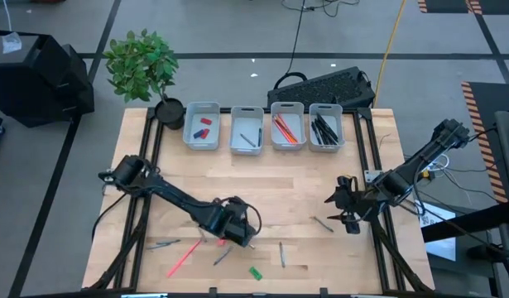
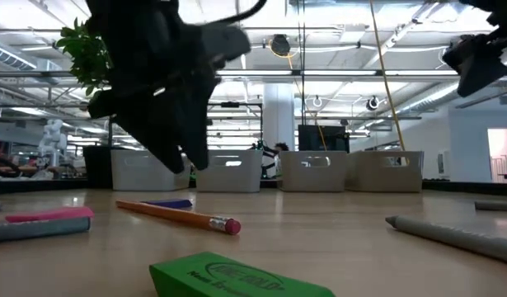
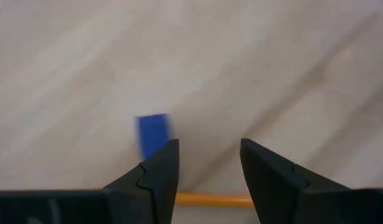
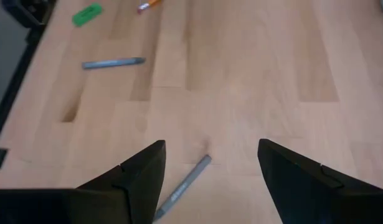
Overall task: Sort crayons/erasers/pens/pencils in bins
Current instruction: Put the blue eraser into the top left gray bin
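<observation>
- Nearest the table's front edge we see a green eraser (image 2: 237, 279) lying flat on the wood, alone, w/ bare tabletop (image 1: 304, 178) on all sides of it.
- Just behind it lies an orange pencil (image 2: 177, 215) w/ a pink tip, a blue eraser (image 2: 169, 203) by its far end, and a pink stick (image 1: 181, 260) off to the left near the front edge.
- Grey pens are scattered along the front strip: one (image 1: 281, 254) near the green eraser, one (image 1: 164, 244) toward the left edge, one (image 1: 323, 223) toward the right.
- The left gripper (image 3: 207, 165) hangs low over the front-centre area, fingers spread and pinching nothing; in its wrist view the blue eraser sits just beside one fingertip (image 3: 161, 163), the pencil crossing under both.
- The right gripper (image 4: 210, 168) hovers near the table's right edge, fingers wide apart and empty, w/ the right-hand grey pen on the wood below the gap.
- The mid-table is open wood, free between the arms and the back row.
- Along the back edge stand four bins (image 1: 247, 142) side by side: the leftmost holds red and blue erasers (image 1: 202, 127), the next a dark stick, the third red-orange sticks, the fourth dark pens.
- A potted plant (image 1: 143, 66) sits at the back-left corner; a black case (image 1: 324, 86) lies beyond the back edge.
</observation>
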Robot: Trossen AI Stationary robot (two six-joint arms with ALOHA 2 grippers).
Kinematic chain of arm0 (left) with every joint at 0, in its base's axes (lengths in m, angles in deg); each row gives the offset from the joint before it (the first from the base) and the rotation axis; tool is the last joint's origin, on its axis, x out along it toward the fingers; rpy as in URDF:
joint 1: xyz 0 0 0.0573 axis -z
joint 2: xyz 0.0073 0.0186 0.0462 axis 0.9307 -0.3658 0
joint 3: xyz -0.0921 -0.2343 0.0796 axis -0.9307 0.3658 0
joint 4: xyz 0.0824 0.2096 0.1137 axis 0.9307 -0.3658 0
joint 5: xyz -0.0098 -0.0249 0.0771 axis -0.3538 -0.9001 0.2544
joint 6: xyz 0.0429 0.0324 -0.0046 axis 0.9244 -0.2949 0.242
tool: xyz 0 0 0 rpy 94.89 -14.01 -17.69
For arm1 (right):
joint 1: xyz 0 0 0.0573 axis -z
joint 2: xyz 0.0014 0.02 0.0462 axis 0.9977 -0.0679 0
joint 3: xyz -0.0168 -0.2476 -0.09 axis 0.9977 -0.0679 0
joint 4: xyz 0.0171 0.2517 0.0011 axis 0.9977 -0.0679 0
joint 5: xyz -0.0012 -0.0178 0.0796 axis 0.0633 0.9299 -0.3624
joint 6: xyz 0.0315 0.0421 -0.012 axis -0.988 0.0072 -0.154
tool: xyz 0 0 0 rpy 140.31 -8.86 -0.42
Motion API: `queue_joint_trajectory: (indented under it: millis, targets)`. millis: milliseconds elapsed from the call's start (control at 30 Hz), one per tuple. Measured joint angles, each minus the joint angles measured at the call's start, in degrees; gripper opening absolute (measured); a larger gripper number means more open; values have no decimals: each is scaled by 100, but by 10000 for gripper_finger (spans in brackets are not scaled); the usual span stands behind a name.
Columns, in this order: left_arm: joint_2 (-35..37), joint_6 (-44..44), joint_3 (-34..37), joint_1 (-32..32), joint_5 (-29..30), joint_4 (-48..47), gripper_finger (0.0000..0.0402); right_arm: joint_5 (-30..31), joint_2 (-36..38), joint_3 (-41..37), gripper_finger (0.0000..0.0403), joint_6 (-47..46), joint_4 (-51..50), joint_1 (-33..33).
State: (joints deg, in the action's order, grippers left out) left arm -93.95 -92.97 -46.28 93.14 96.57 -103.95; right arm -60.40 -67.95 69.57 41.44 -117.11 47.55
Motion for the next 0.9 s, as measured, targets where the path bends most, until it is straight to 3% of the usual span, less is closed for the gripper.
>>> queue_joint_trajectory:
  millis: [200, 367, 633, 900]
  targets:
    - [2, -676, 2, -198, -143, -1143, 173, 76, -345, 0, 249, -724, 28, 153]
    - [2, -643, 90, -313, -644, -579, 179, 69, -611, 0, 249, -1433, 36, 258]
    - [4, -594, 89, -322, -427, -485, 233, 43, -877, 0, 249, -1973, 164, 336]
    - [-395, -598, 90, -326, -374, -353, 205, -112, -1006, -1, 249, -1966, 338, 338]
